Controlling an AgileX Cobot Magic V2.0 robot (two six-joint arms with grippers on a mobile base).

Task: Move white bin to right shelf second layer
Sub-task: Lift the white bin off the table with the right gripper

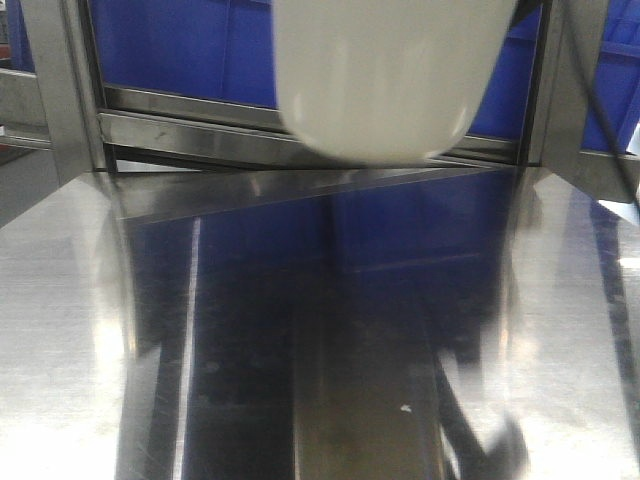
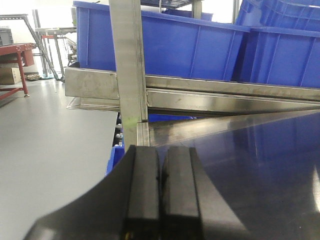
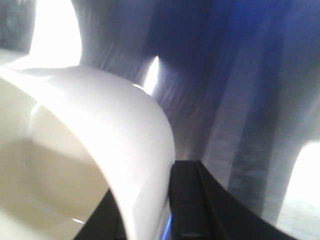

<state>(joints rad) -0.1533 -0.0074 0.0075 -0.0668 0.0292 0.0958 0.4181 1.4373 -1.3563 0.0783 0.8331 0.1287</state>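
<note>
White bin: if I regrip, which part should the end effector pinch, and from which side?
Pinch the rim wall of the white bin, coming from the open mouth side, one finger inside, one outside. Its smooth walls taper to a rounded base, so a side squeeze could slip. The right end effector holds it this way.

- One white bin (image 1: 380, 70), top centre.
- At least two blue crates (image 2: 190, 47), across the top.
- One steel tabletop (image 1: 60, 330), lower half.
- Two grippers: left gripper (image 2: 160, 172), right gripper (image 3: 147, 210).
</note>
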